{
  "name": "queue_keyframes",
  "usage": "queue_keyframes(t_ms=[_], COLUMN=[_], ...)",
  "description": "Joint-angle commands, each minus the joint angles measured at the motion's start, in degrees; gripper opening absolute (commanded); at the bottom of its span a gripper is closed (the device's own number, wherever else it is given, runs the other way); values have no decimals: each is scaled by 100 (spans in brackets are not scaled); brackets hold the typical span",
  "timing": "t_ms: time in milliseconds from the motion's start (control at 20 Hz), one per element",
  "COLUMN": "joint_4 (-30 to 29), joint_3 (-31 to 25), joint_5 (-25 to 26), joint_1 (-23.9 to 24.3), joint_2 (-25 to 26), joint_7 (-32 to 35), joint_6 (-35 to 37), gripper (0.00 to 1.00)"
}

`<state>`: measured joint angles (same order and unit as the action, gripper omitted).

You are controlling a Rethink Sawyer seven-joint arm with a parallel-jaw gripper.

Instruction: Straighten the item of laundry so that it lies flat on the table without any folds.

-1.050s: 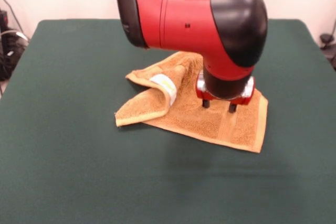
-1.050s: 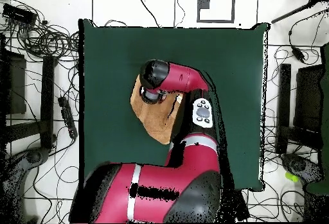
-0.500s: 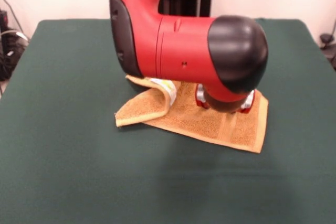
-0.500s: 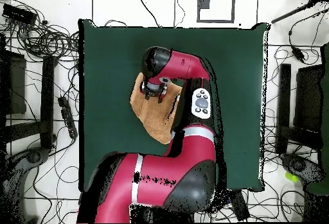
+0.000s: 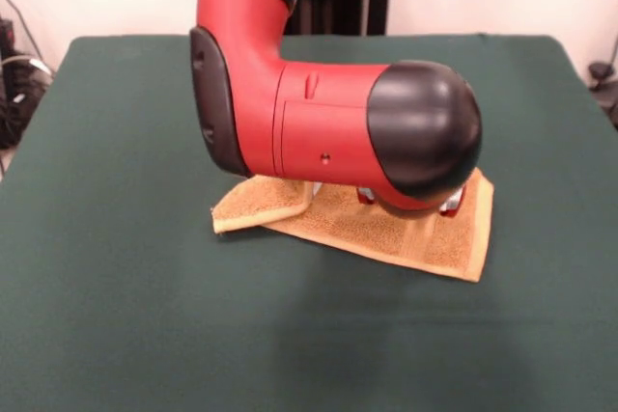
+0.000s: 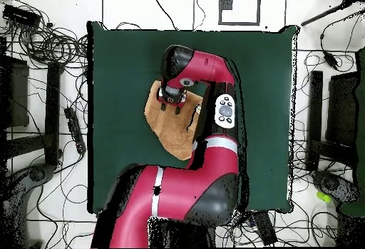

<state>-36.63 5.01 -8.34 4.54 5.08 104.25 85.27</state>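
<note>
The item of laundry [image 5: 396, 231] is a golden-orange towel lying near the middle of the table [image 5: 116, 287], with its left part folded over into a raised flap [image 5: 253, 207]. The red and black arm [image 5: 328, 132] hangs low over the towel and hides its far half. The arm also covers most of the gripper, so only red and silver bits of the gripper's base show under the black joint. In the overhead view the gripper [image 6: 173, 99] sits down on the towel [image 6: 170, 128] near its upper edge. It is open and does not hold the cloth.
Dark green cloth covers the table [image 6: 264, 82] on all sides of the towel. Cables, stands and black equipment [image 6: 43, 46] lie on the floor around the table edges.
The arm has come down and swung forward over the towel. It now hides the folded flap's white label and the gripper, which showed above the cloth a second ago.
</note>
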Motion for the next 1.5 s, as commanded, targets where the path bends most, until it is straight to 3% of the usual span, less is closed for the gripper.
queue_keyframes(t_ms=[50,500,650,800,1100,1250,1500], joint_4=[512,330,-611,-2059,-3864,-4613,-5148], joint_3=[-724,-851,-1021,-1323,-1631,-1805,-2038], joint_5=[-205,-245,-229,-179,-20,163,558], joint_1=[-313,-264,-125,258,1067,1383,1669], joint_2=[1352,1262,768,-11,-1353,-1950,-2397], joint_7=[1425,1331,774,-351,-1688,-1759,-1617], joint_6=[-1676,-1712,-2322,-2991,-2870,-3027,-3151], gripper=[100,100,100,100,100,100,100])
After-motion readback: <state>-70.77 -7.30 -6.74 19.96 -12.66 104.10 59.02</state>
